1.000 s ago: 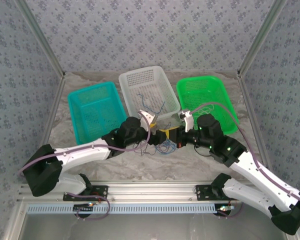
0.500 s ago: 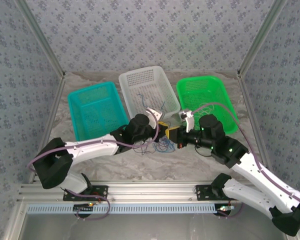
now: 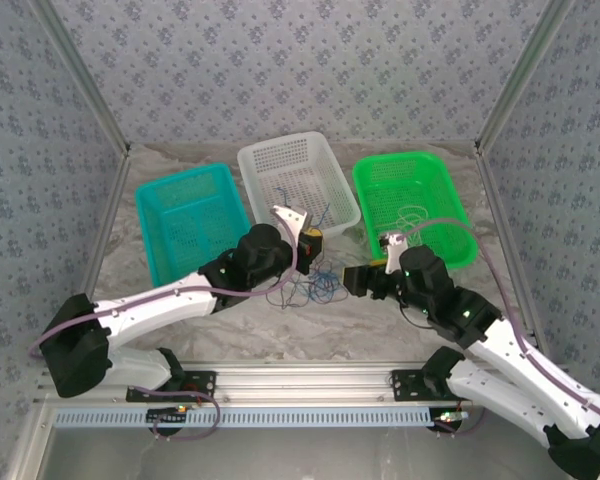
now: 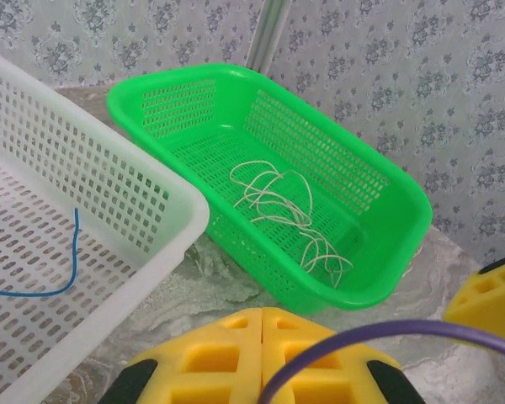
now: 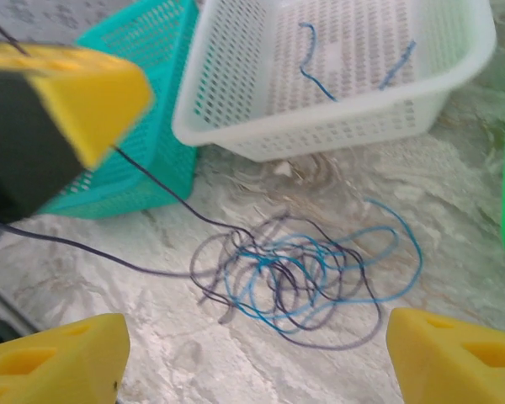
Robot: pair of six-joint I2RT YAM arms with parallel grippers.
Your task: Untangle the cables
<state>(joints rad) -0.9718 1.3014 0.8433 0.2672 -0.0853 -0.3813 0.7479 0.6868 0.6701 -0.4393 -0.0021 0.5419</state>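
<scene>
A tangle of blue and black cables (image 3: 315,285) (image 5: 307,273) lies on the table in front of the white basket (image 3: 280,146). My left gripper (image 3: 305,238) (image 4: 261,337) hovers above the tangle by that basket's front edge, its jaws pressed together. In the right wrist view the left gripper (image 5: 67,109) has a black cable (image 5: 172,195) running taut from its tip down into the tangle. My right gripper (image 3: 358,281) (image 5: 257,332) stands open, just right of the tangle, with nothing between its fingers.
Loose white wires (image 4: 278,198) (image 3: 415,218) lie in the green basket (image 4: 387,172) (image 3: 400,158) on the right. Blue wire pieces (image 4: 42,290) (image 5: 311,59) lie in the white basket (image 4: 151,181). A teal basket (image 3: 180,180) (image 5: 151,50) stands on the left.
The two grippers were close together over the tangle. The left one has pulled back and up toward the white basket with the black cable; the right one has drawn away to the right.
</scene>
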